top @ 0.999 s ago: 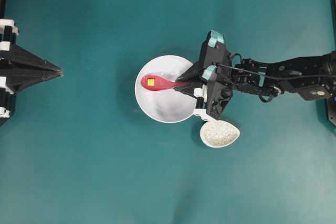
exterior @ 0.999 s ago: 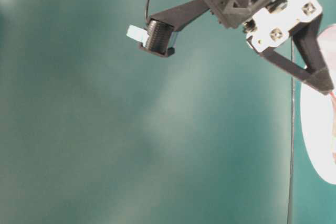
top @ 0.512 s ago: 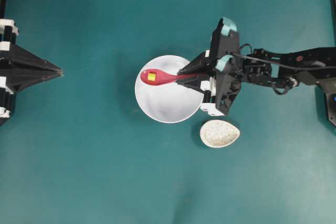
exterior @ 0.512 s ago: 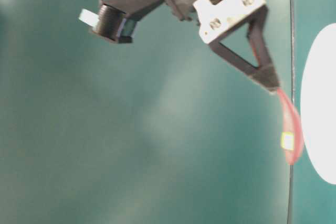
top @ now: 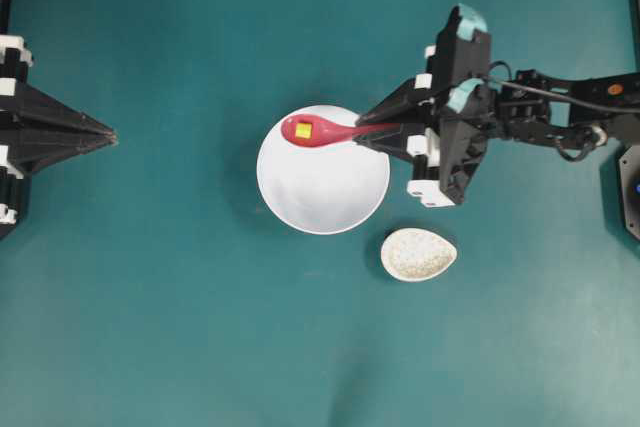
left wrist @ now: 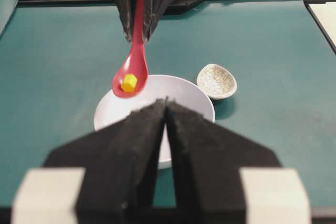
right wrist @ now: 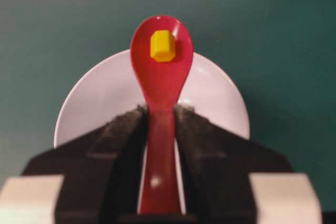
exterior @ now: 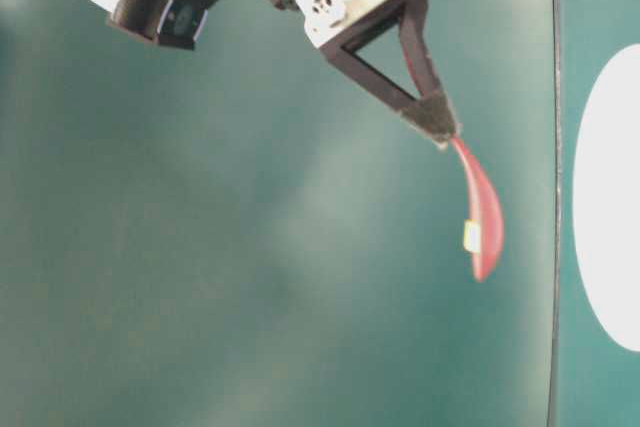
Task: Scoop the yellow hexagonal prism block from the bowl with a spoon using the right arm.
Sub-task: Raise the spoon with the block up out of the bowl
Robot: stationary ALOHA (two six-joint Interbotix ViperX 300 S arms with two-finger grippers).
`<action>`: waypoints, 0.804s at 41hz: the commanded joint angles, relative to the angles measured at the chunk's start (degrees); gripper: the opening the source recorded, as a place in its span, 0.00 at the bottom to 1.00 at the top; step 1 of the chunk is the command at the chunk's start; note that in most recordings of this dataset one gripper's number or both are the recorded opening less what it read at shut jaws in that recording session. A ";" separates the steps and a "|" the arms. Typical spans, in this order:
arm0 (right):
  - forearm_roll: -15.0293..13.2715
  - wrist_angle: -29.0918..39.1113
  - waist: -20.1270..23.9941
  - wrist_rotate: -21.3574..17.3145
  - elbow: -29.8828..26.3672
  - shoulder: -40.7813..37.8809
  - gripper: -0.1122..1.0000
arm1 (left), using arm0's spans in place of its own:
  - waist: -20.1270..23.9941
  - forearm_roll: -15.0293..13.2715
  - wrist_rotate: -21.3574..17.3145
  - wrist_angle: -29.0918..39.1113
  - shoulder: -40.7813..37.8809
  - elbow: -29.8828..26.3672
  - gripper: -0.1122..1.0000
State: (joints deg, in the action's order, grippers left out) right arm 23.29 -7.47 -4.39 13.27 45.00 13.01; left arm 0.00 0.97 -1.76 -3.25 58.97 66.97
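Yellow hexagonal prism block (top: 303, 131) sits in the scoop of the spoon (top: 322, 131), which I hold with the right gripper (top: 377, 131); its jaws are clamped on the spoon handle. From the left wrist camera I see the spoon raised clear above the bowl (left wrist: 186, 95), scoop roughly level, block inside it. From overhead the scoop lies over the bowl's far rim. The bowl stands near the middle of the table (top: 180, 307); a small speckled dish (top: 418, 254) stands just beside it, toward the near right. The left gripper (left wrist: 166, 114) hangs at the table's left edge, jaws pressed together, holding nothing.
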 commanded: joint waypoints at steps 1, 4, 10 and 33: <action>-0.18 -0.09 -0.26 0.09 0.00 2.46 0.32 | 0.00 0.18 0.00 -0.18 -0.26 -1.58 0.18; -0.18 -0.09 -0.44 0.09 0.79 3.52 0.32 | 0.00 0.18 0.00 -0.09 -0.26 -1.58 0.18; -0.18 -0.35 -0.53 0.09 2.46 5.45 0.32 | 0.09 0.18 0.00 0.44 -0.26 -1.58 0.18; -0.18 -0.09 -0.53 -0.26 3.87 8.17 0.32 | 0.00 0.62 -4.04 0.44 0.88 -1.85 0.18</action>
State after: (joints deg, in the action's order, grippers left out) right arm 23.20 -7.38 -5.01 13.10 49.48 19.95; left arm -0.09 1.41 -5.27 -2.64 60.03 66.88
